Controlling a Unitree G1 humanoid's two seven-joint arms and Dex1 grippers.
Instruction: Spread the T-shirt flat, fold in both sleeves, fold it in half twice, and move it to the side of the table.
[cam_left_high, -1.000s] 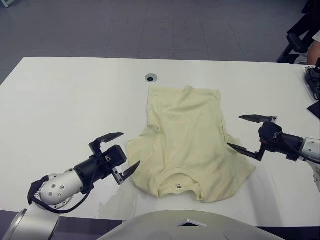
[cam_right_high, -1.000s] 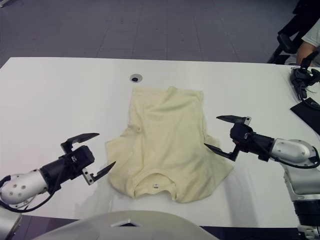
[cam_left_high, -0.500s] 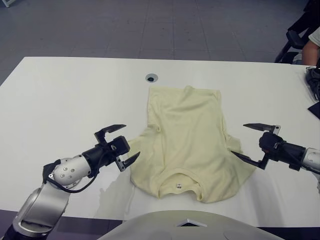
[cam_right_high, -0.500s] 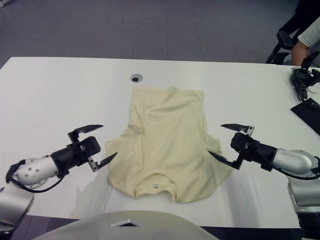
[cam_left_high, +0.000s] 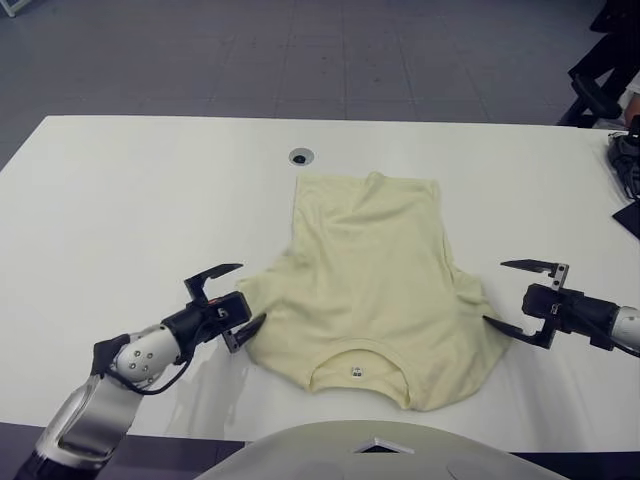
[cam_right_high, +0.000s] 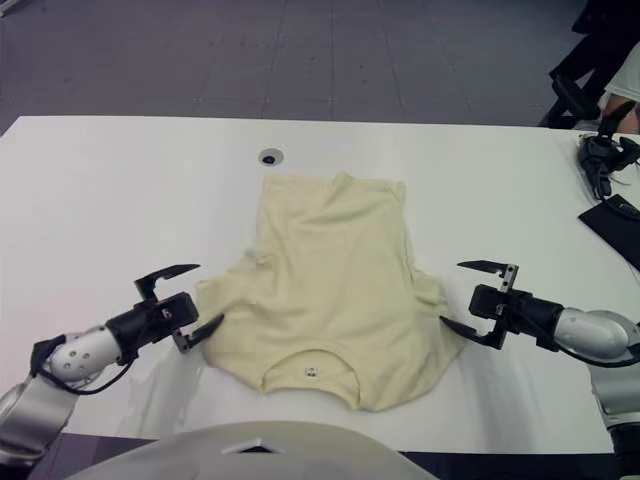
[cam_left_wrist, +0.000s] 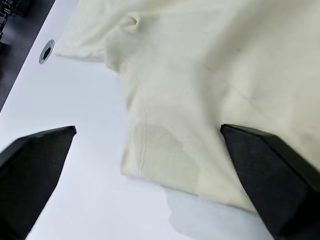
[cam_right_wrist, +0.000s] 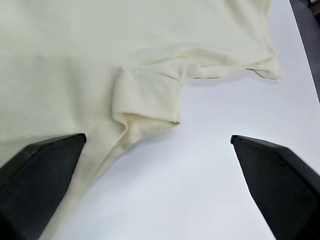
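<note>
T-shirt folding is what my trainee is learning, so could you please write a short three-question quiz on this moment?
1. True or false: the left gripper is shut on the T-shirt.
2. The collar lies: A nearest the robot; B farthest from it; C toward its right.
3. Fill in: beyond the far hem, the table has a small round ____.
Key: 1 false; 2 A; 3 hole.

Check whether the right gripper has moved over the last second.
Yes. The right gripper has drawn back toward the robot and rightward, farther from the grommet hole.
</note>
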